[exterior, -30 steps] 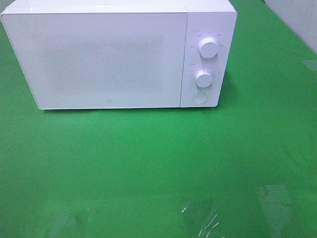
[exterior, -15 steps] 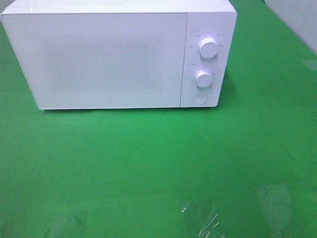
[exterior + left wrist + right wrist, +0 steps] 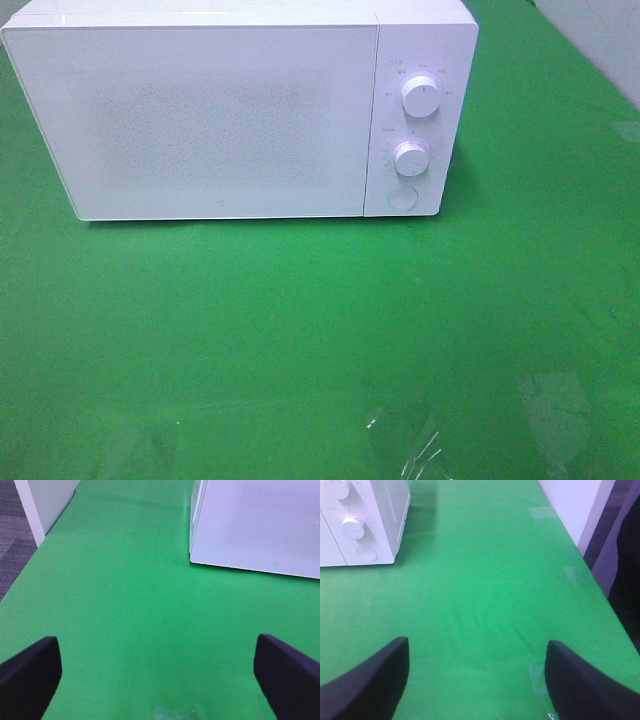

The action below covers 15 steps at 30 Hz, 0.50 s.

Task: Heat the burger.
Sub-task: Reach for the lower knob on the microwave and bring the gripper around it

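The burger is not in any view. A white microwave [image 3: 240,110] stands at the back of the green table [image 3: 320,330] with its door shut. It has two round knobs [image 3: 420,97] and a round button [image 3: 402,199] on its right panel. It also shows in the left wrist view [image 3: 260,525] and the right wrist view [image 3: 360,520]. My left gripper [image 3: 160,680] is open and empty over bare green cloth. My right gripper [image 3: 480,680] is open and empty over bare green cloth. Neither gripper shows in the exterior high view.
Clear tape patches [image 3: 405,445] glint on the cloth near the front edge. The table's left edge and grey floor [image 3: 15,540] show in the left wrist view. The table's right edge [image 3: 585,565] shows in the right wrist view.
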### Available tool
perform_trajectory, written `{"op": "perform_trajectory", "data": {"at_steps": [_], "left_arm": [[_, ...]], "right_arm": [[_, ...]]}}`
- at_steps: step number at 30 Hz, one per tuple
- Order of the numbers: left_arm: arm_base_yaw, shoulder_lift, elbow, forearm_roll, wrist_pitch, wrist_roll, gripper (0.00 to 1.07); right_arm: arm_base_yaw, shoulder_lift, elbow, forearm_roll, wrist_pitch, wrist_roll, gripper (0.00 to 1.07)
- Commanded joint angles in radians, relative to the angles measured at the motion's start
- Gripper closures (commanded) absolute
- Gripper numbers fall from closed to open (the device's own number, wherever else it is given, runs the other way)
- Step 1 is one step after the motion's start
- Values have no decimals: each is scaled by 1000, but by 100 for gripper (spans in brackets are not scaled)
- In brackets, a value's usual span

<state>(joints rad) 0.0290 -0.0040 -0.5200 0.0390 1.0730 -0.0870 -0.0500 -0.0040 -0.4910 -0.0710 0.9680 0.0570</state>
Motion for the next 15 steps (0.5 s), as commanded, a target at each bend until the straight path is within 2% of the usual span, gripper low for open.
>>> {"op": "perform_trajectory", "data": {"at_steps": [1, 12, 15], "left_arm": [[1, -17, 2, -7, -4, -3, 10], [1, -17, 2, -7, -4, -3, 10], [1, -17, 2, -7, -4, -3, 10]], "right_arm": [[-4, -25, 2, 2, -9, 3, 34], [-4, -18, 2, 2, -10, 3, 34], [-4, 30, -24, 4, -15, 3, 34]]}}
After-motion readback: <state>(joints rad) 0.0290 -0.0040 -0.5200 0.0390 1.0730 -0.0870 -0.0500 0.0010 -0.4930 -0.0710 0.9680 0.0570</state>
